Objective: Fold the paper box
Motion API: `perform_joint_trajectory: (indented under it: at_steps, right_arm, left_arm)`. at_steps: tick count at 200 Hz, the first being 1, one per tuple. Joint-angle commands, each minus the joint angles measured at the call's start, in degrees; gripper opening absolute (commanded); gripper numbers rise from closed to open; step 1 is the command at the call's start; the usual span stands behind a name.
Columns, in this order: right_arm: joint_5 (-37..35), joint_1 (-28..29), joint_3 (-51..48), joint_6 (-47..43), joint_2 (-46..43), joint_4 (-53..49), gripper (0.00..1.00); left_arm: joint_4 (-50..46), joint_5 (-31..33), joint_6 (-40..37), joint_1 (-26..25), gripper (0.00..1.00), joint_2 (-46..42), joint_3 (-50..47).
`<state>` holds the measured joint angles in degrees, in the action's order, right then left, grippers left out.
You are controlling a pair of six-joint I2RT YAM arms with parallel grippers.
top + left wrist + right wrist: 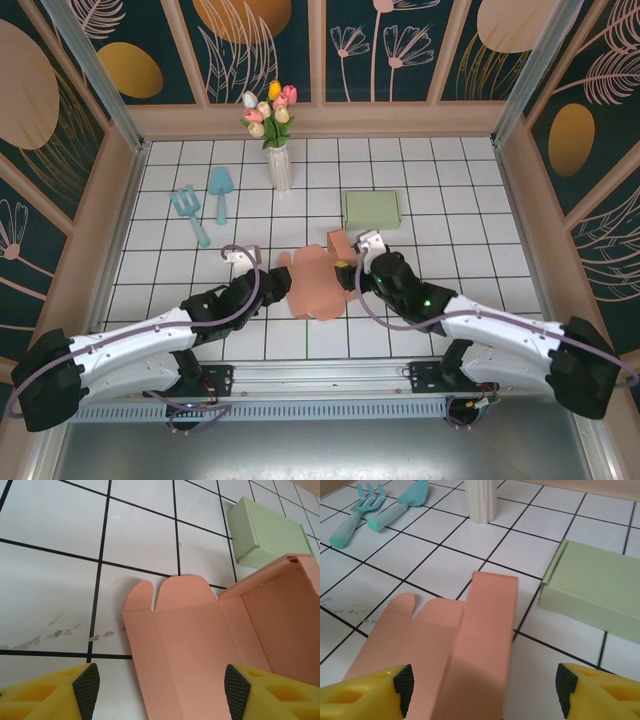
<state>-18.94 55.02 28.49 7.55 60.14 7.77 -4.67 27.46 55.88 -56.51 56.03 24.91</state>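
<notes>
The salmon paper box [318, 284] lies as a mostly flat blank in the middle of the tiled table. Its right side panel stands up [280, 625], and two rounded flaps [165, 592] point away. My left gripper [270, 285] is at the blank's left edge. In the left wrist view it [161, 692] is open, its pads wide apart over the flat panel [200, 645]. My right gripper [348, 272] is at the blank's right side. It [485, 687] is open too, and the raised panel [487, 630] sits between its pads, touching neither.
A folded green box [371, 210] [597, 587] [267, 532] lies just behind the blank to the right. A white vase of tulips [279, 165] stands at the back. A teal fork [190, 213] and trowel [219, 192] lie at the back left. Walls enclose the table.
</notes>
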Motion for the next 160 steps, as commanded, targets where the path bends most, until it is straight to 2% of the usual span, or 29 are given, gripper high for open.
perform_joint_trajectory:
  at_steps: [1,25,45,57,74,87,134,160]
  right_arm:
    - [0.95,0.38,3.85,0.04,5.37,-1.56,0.78]
    - [1.39,-0.19,4.64,1.55,7.98,-1.32,0.76]
    - [5.21,-2.73,4.26,3.5,7.56,-0.56,0.71]
    - [8.59,-5.18,3.58,5.01,6.9,0.32,0.65]
    - [14.67,-9.04,1.32,6.9,5.37,2.75,0.5]
    - [17.83,-12.15,-0.35,8.37,4.45,4.03,0.44]
    - [25.72,-19.37,-5.0,12.64,0.36,6.1,0.42]
    - [25.79,-20.77,-6.17,12.3,-1.09,6.25,0.43]
  left_arm:
    - [2.66,1.15,0.99,0.4,0.7,-1.85,-2.32]
    - [3.49,1.2,1.22,0.35,0.72,-3.5,-3.97]
    - [4.11,0.37,1.25,0.35,0.72,-3.65,-4.6]
    - [4.54,-0.3,1.25,0.38,0.72,-3.41,-4.84]
    - [5.59,-0.83,1.48,0.36,0.72,-2.58,-5.18]
    - [6.45,-1.17,1.77,0.36,0.72,-1.48,-5.08]
    - [11.43,-4.6,2.69,0.35,0.72,2.77,-2.83]
    - [13.53,-5.78,3.27,0.27,0.72,5.02,-2.06]
